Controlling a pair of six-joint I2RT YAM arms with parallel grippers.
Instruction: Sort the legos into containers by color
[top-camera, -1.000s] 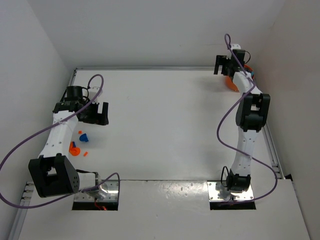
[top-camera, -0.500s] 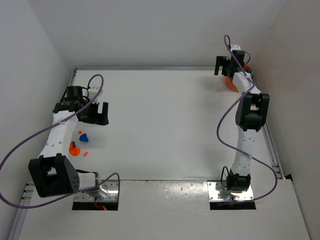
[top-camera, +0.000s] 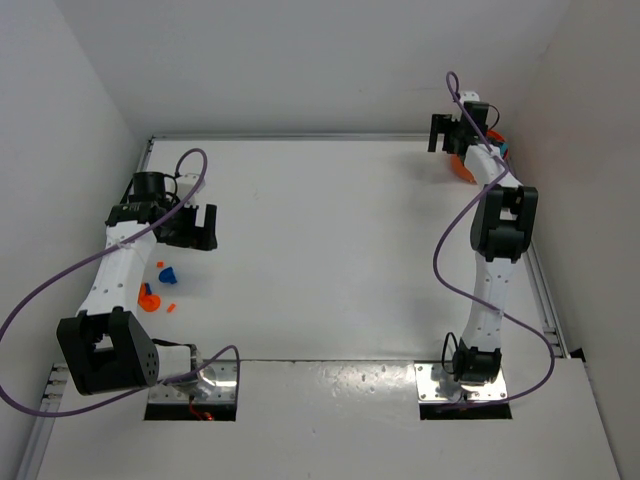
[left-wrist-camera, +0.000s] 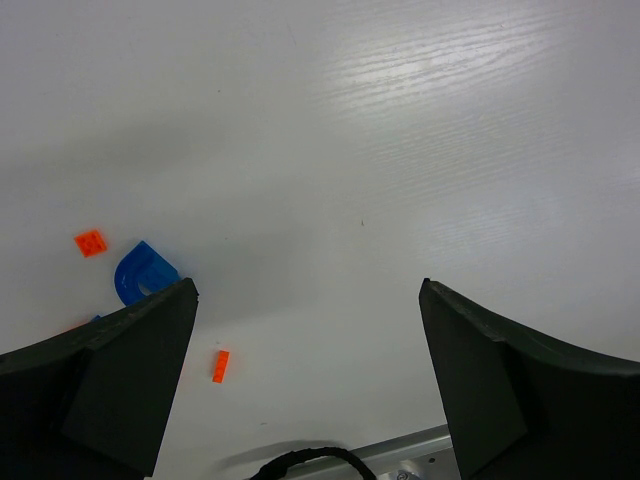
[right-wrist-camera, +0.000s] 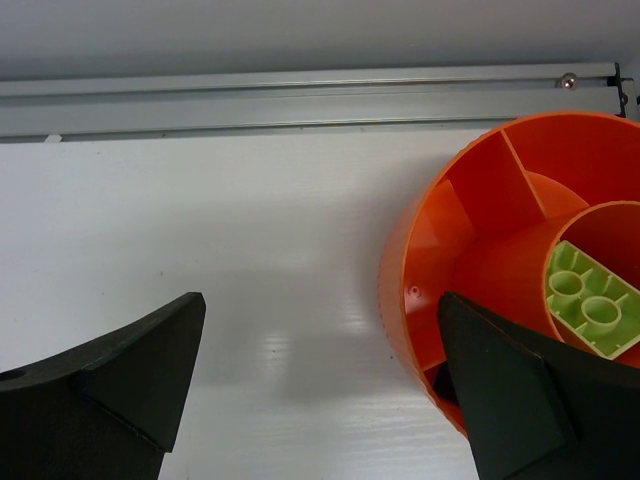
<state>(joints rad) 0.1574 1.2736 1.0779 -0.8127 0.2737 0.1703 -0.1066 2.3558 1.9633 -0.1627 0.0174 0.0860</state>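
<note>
Right arm hides most of the orange tub (top-camera: 463, 170) at 2 o'clock; only the right wrist view shows its green brick (right-wrist-camera: 590, 300). Legos (top-camera: 167, 272) lie at 9 o'clock. Left gripper (left-wrist-camera: 310, 300), right gripper (right-wrist-camera: 320, 310): jaws wide, empty.

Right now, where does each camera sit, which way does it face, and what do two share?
Top external: above, behind the bases, looking down on the table; left arm and right arm whole.
Left wrist: looks down past the open left gripper at a blue brick.
Right wrist: faces the far rail past the open right gripper; orange tub at right.
Shared: top and left wrist show the blue brick.
</note>
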